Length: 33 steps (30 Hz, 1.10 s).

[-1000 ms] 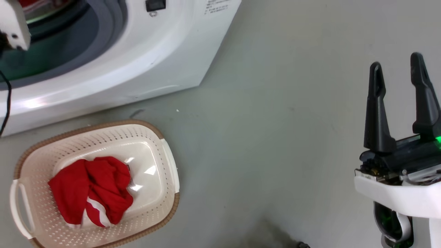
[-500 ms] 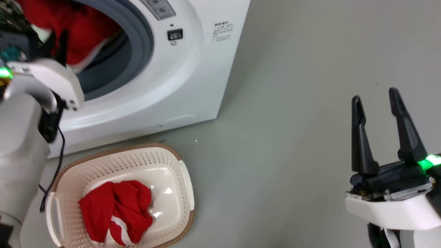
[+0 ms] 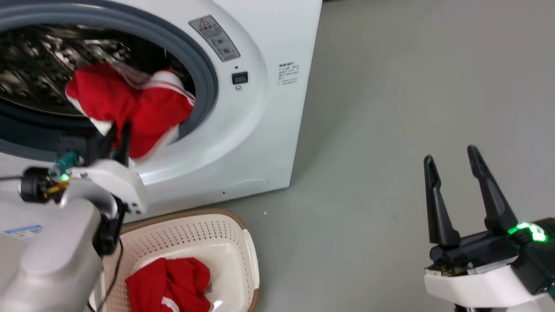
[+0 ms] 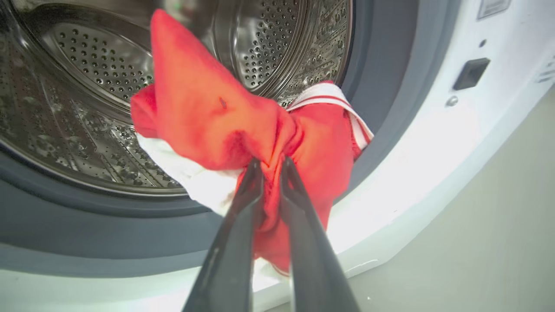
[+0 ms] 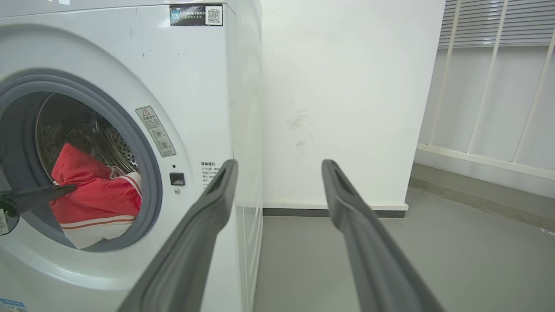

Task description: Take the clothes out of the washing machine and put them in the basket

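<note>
Head camera had swung up since a second ago, so the shift in framing was the view moving, not the things. The left pincer [image 4: 269, 162] was clenched on a red garment [image 4: 212, 117], bunched at the fingertips. The cloth sat at the mouth of the washing machine [image 3: 264, 130], draped over the grey porthole seal [image 3: 208, 86], part of it in front of the steel drum [image 4: 86, 65]. I judged that the pull-out was under way, with the carry to the basket next. The basket [image 3: 243, 225] stood on the floor [image 3: 390, 108] just below the porthole, with another red piece [image 3: 173, 281] already in it. The right pincer [image 3: 450, 154] was released and holding nothing, well apart over bare floor. Possible snags were the seal lip catching the trailing cloth and the left forearm [image 3: 56, 260] and its cable [image 3: 113, 273] hanging over the basket's left side.
</note>
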Motion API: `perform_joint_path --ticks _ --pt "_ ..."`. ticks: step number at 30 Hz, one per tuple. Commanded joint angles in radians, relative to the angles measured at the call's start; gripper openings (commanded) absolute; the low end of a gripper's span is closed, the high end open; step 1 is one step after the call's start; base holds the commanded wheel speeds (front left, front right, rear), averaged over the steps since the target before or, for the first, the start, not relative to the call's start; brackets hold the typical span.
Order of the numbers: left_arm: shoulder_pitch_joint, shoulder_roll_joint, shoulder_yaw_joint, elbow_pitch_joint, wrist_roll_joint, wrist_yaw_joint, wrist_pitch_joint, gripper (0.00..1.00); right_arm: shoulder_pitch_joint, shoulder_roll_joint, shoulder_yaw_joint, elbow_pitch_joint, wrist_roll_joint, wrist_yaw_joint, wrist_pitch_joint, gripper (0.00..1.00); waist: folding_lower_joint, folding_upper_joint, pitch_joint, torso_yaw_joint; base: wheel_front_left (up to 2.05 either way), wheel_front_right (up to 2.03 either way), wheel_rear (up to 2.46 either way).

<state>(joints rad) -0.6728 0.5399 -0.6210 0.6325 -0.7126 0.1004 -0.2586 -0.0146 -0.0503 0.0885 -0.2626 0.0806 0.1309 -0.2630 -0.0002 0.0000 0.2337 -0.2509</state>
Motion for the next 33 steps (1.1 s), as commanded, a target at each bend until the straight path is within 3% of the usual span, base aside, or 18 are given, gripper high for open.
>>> perform_joint_path --ticks 1,18,33 --pt "0.054 0.003 0.005 -0.035 -0.007 0.018 -0.005 0.0 0.025 0.0 0.003 0.007 -0.006 0.0 -0.003 1.0 0.0002 0.0 -0.043 0.009 0.0 0.0 0.0" --pt "0.406 0.01 -0.017 -0.263 -0.043 0.125 -0.006 0.0 0.131 0.0 0.007 0.042 -0.043 0.0 -0.003 1.0 0.0002 0.0 -0.187 0.038 0.0 0.0 0.0" --pt "0.516 -0.035 -0.069 -0.181 -0.072 0.103 0.003 0.0 0.147 0.0 0.027 0.045 -0.06 0.0 -0.003 1.0 0.0002 0.0 -0.214 0.027 0.0 0.0 0.0"
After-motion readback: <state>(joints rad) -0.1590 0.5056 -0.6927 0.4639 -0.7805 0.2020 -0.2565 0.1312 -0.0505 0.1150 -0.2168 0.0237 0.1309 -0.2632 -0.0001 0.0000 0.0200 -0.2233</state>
